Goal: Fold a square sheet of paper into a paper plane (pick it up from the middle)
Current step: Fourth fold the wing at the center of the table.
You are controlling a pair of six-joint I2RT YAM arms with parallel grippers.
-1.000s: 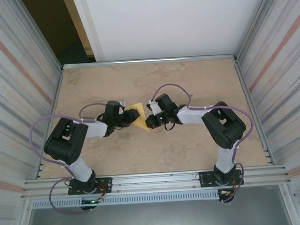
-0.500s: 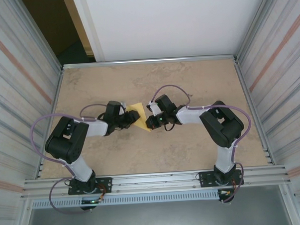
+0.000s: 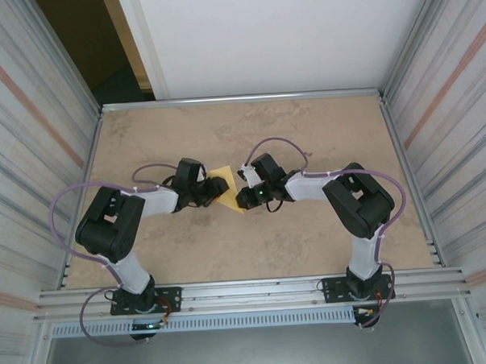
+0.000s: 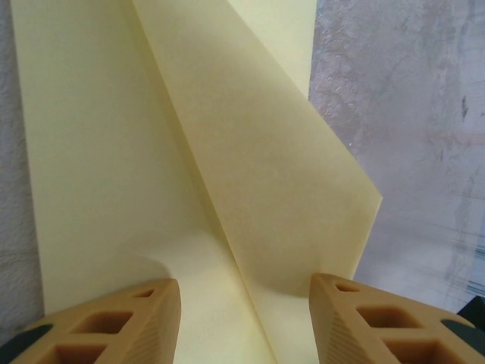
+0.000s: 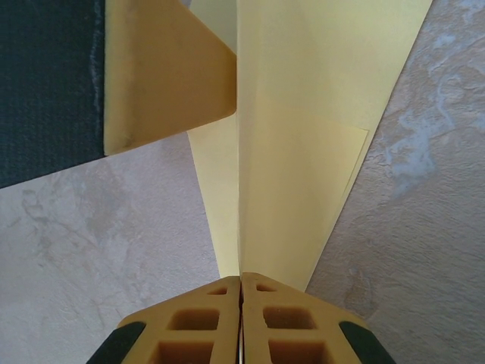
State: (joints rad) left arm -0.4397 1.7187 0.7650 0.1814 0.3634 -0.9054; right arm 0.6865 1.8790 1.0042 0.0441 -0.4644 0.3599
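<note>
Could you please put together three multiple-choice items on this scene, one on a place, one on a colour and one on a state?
1. Where on the table is the sheet of paper?
A. At the far left corner
B. Around the middle, between the left gripper and the right gripper
C. On the near rail

2. What colour is the sheet of paper?
A. White
B. Yellow
C. Blue

3. How do the jaws of the left gripper stand?
A. Apart
B. Pressed together
C. Closed on a pen

Answers:
1 B: the top view shows it mid-table, where the two arms meet.
2 B: it is pale yellow in every view.
3 A: the left wrist view shows a wide gap between them.
</note>
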